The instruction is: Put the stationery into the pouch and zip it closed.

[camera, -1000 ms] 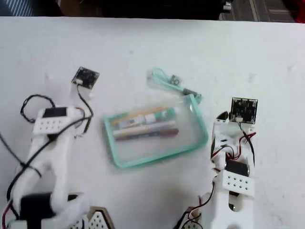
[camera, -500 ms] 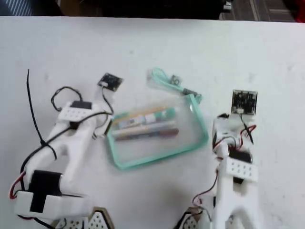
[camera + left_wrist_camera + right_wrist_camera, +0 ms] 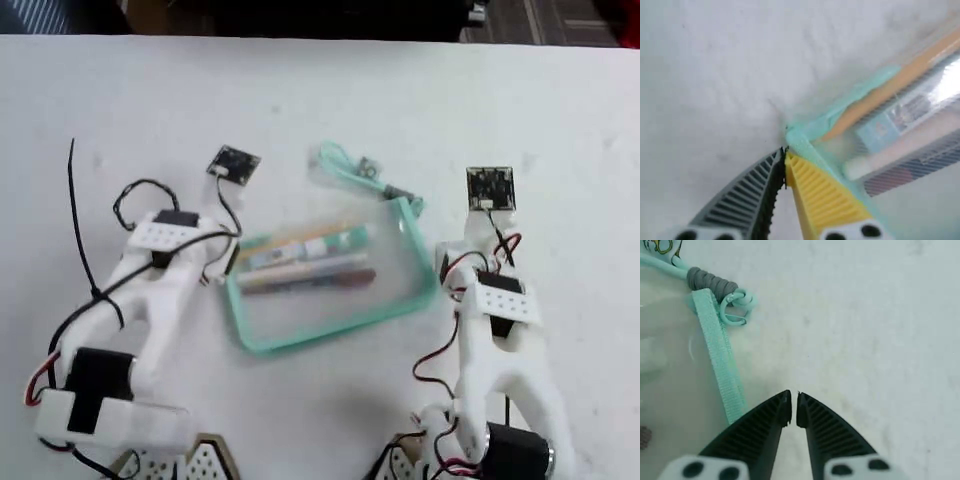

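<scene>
Here, pouch [image 3: 330,303]: clear with teal trim, flat on the middle of the surface [image 3: 400,90], between the two arms.
Stationery [image 3: 305,262]: inside the pouch along its far side, the pens lying left to right.
Cord [image 3: 350,165]: teal, bunched on the surface just beyond the pouch's far right corner.
Ring [image 3: 737,307]: teal, at the cord's grey-wrapped end, by that same corner.
Left gripper [image 3: 785,152]: fingers pressed together, tips at the pouch's far left corner. The yellow finger lies against the teal trim. I cannot tell whether any trim is caught between them.
Right gripper [image 3: 792,407]: fingers drawn almost together with a thin slit and nothing between them, over bare surface just right of the pouch's right edge.
Zip: cannot tell whether it is drawn across or not.
</scene>
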